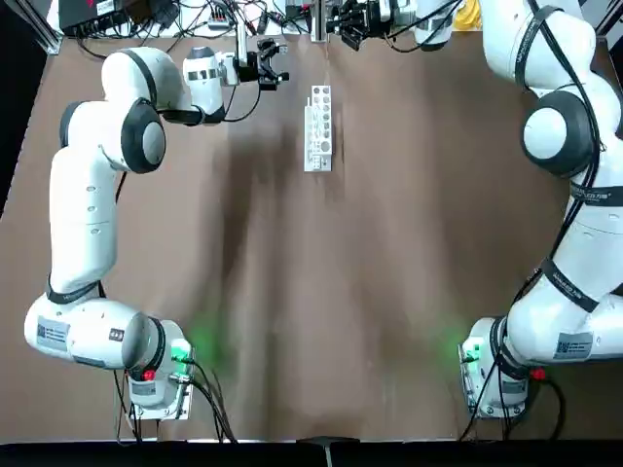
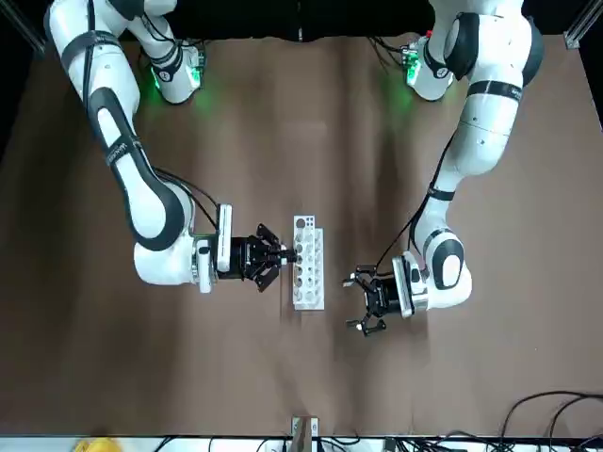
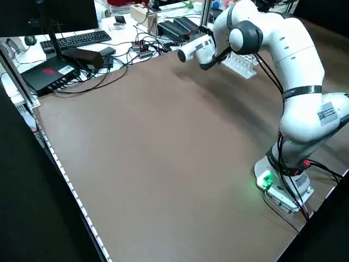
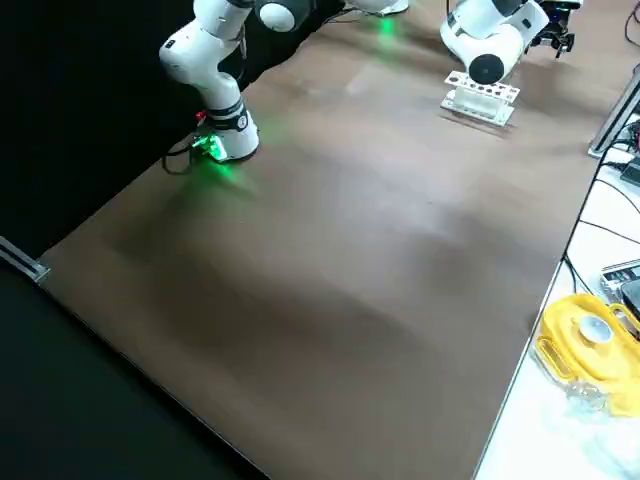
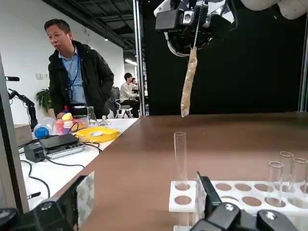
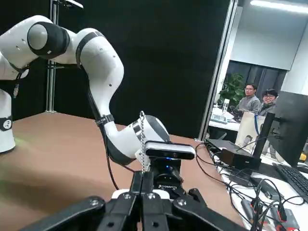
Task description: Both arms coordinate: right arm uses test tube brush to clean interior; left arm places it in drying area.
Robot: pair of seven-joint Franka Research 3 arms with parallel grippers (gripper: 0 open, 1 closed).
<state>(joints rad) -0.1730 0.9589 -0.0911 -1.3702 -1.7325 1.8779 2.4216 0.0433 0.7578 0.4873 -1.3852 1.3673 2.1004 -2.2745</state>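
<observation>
Left arm (image 1: 83,209): bent at the elbow, forearm reaching in across the far half of the bench (image 1: 389,341). Its gripper (image 5: 143,197) is roughly level and points inward, fingers wide apart, nothing between them.

Right arm (image 2: 132,151): also reaching in from its side, wrist high, gripper (image 6: 153,197) pointing toward the left arm. Fingers closed on the brush (image 5: 189,82). Twisted wire stem sticks up past the fingertips in the right wrist view; pale bristle end hangs down in the left wrist view, clear of the rack (image 1: 318,131), slight tilt.

Rack: white, stands on the bench, long side running away from the robot's bases, two grippers on either side of it. Round holes in rows on top, many unfilled.

Tubes: one clear test tube (image 5: 180,156) stands upright in an end hole of the rack. Group of at least three more clear tubes (image 5: 275,180) upright toward the other end. Can't make out any contents. No tube in either gripper.

Side bench (image 4: 560,440): yellow tray (image 5: 98,134) with a small round white dish (image 5: 96,134) in it, glassware (image 5: 91,115) just behind. Person (image 5: 79,72) stands at that bench; others (image 6: 250,103) sit in the background.
</observation>
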